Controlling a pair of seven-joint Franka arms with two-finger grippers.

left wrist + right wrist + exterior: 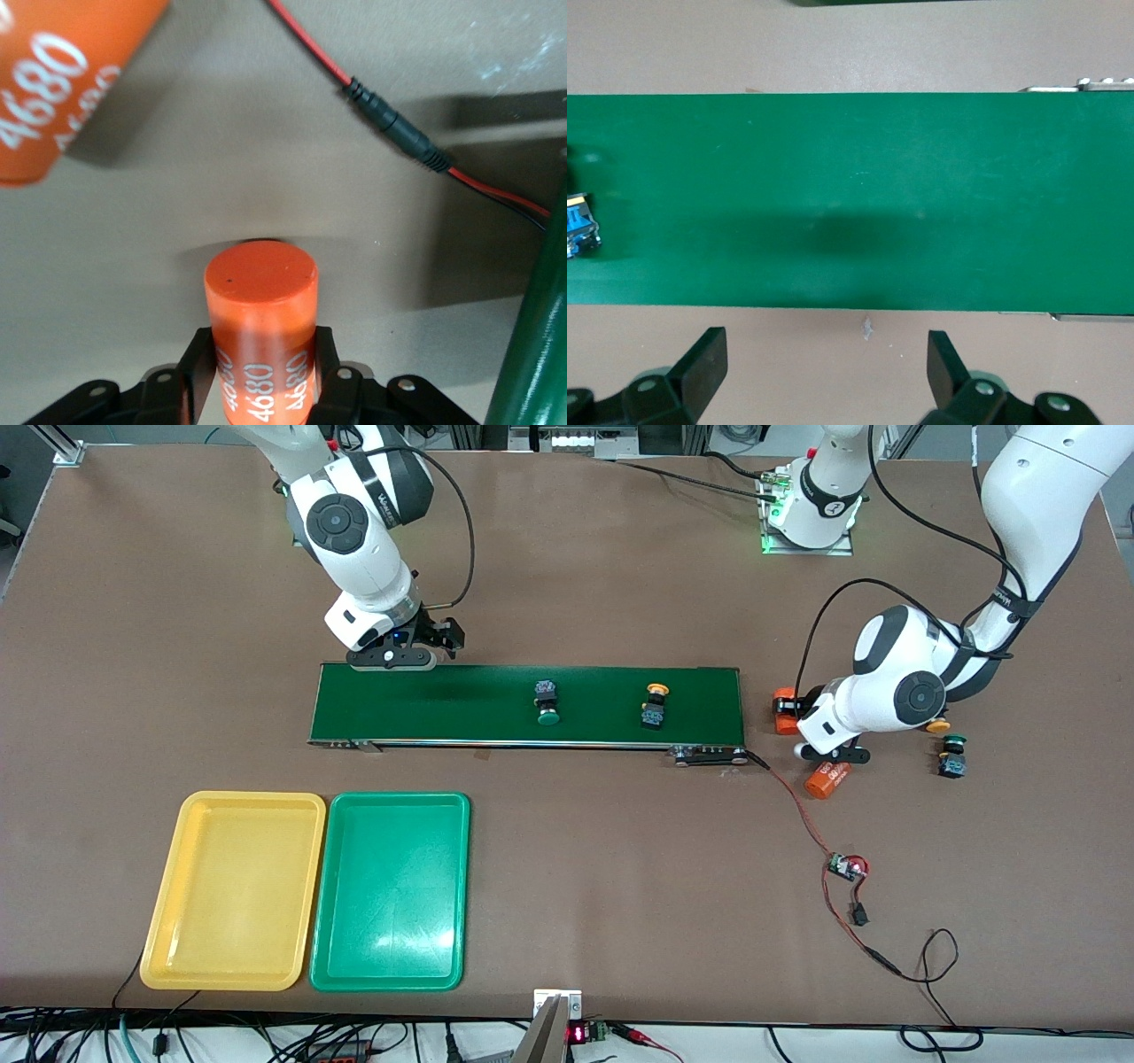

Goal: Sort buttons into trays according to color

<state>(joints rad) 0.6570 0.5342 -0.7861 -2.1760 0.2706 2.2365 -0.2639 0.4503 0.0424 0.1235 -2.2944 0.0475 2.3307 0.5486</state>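
Your left hand (261, 390) grips an orange cylinder (261, 341); no button sits in a tray.
From the right arm's end of the desk (576, 584): yellow tray (186, 886), green tray (452, 886), your right hand (423, 646) spread wide and holding nothing over the conveyor belt's (443, 704) end, a green button (547, 701) and yellow button (656, 705) on the belt, your left hand, then another yellow button (937, 726) and green button (953, 755) on the desk.

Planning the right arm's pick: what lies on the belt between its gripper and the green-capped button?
Nothing: the front view shows bare conveyor belt between the right gripper and green-capped button.
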